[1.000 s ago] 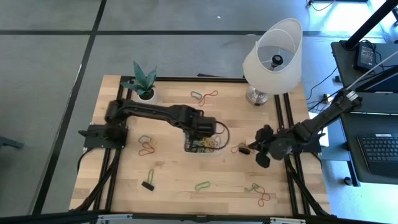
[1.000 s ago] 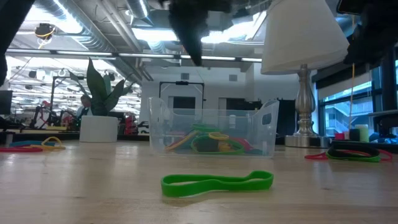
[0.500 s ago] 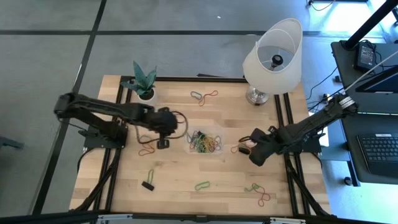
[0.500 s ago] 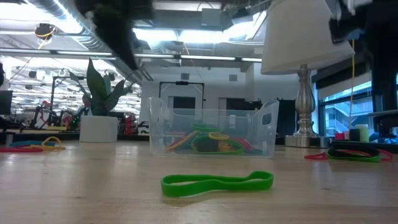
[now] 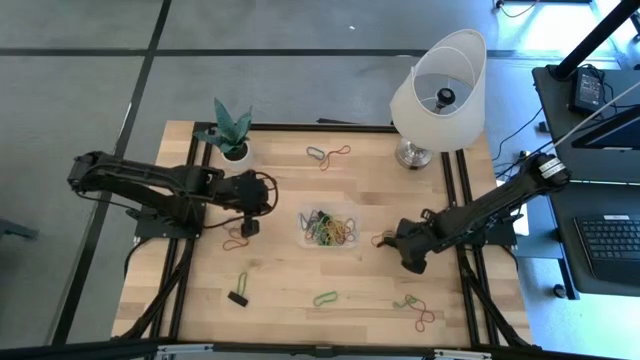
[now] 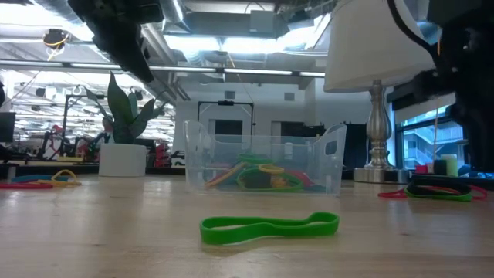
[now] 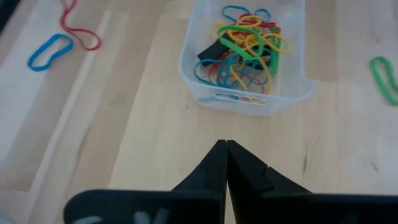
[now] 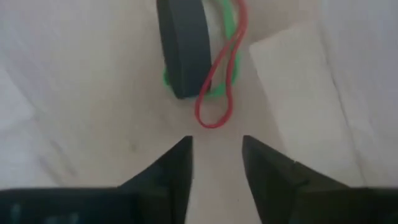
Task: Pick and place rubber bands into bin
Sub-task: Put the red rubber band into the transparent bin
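The clear bin (image 5: 327,228) stands mid-table with several coloured rubber bands in it; it also shows in the left wrist view (image 7: 245,99) and the low view (image 6: 262,162). My left gripper (image 5: 250,226) is shut and holds nothing, left of the bin, over a small cluster of bands (image 5: 236,238). Its shut fingertips (image 7: 225,144) point toward the bin. My right gripper (image 5: 398,246) is open, right of the bin. Its fingers (image 8: 216,146) stand just short of a black band (image 8: 183,43), a red band (image 8: 217,93) and a green band (image 8: 231,68) lying flat on the wood.
A lamp (image 5: 437,95) and a white plant pot (image 5: 235,152) stand along the far edge, with loose bands (image 5: 328,153) between them. More bands lie near the front: a green one (image 5: 325,298), a cluster (image 5: 415,310) and a black piece (image 5: 238,297).
My left gripper has swung from above the bin toward the table's left edge and now stands over the cluster left of the bin. My right gripper has dropped toward the table, closer to the bands beside the bin.
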